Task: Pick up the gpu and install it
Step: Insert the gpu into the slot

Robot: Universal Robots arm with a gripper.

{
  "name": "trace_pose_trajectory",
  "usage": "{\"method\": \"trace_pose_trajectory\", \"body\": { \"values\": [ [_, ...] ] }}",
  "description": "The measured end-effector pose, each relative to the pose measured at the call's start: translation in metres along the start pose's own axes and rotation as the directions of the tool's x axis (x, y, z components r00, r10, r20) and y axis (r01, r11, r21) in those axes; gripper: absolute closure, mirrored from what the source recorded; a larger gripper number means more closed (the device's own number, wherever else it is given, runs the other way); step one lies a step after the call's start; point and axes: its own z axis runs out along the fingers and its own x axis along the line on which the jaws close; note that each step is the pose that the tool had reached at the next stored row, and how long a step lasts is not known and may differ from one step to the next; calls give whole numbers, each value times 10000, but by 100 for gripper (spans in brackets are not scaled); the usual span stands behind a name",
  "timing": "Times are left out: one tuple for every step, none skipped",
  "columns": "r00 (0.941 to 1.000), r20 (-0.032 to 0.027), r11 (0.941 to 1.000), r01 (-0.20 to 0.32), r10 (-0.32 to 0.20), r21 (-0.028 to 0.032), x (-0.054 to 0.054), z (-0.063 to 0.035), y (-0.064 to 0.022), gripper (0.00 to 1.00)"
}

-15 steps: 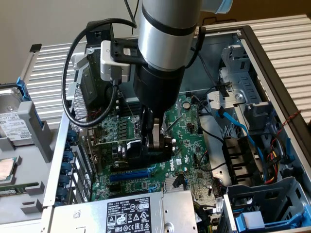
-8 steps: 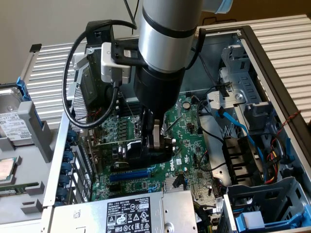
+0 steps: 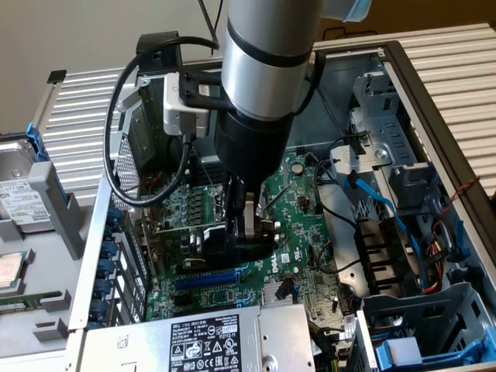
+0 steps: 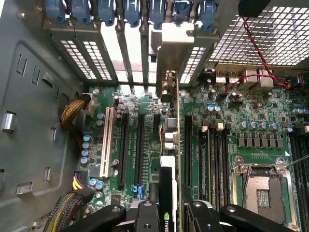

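Observation:
The gpu (image 3: 208,239) stands on edge inside the open computer case, its black shroud and green board low over the motherboard (image 3: 310,225). My gripper (image 3: 249,226) is shut on its top edge. In the wrist view the gpu (image 4: 167,191) shows edge-on between my two black fingers (image 4: 147,215), and my gripper (image 4: 174,217) straddles it. The silver end bracket (image 4: 176,48) reaches the rear slot openings of the case. The card lines up along the black expansion slots (image 4: 140,145). I cannot tell whether its connector sits in a slot.
A silver power supply box (image 3: 201,341) with a black label lies close in front of the card. Blue slot latches (image 4: 130,9) line the rear wall. Blue cables (image 3: 380,194) and a drive cage (image 3: 418,325) fill the exterior view's right.

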Motion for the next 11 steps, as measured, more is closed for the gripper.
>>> {"method": "trace_pose_trajectory", "body": {
  "values": [
    [10000,-1,10000,0,0,0,-11,20,5,73],
    [10000,0,10000,0,0,1,-23,40,13,73],
    [10000,-2,10000,0,0,0,-37,59,26,73],
    [10000,-1,10000,1,-1,1,-52,81,48,73],
    [10000,0,10000,0,0,2,-64,102,71,73],
    [10000,1,10000,1,-1,3,-74,122,95,73],
    [10000,1,10000,0,0,2,-82,140,118,73],
    [10000,0,10000,0,0,2,-85,150,132,73],
    [10000,-3,10000,-1,1,2,-85,150,134,73],
    [10000,-3,10000,0,0,1,-85,150,134,73],
    [10000,-2,10000,0,0,2,-85,150,134,73]
  ]
}}
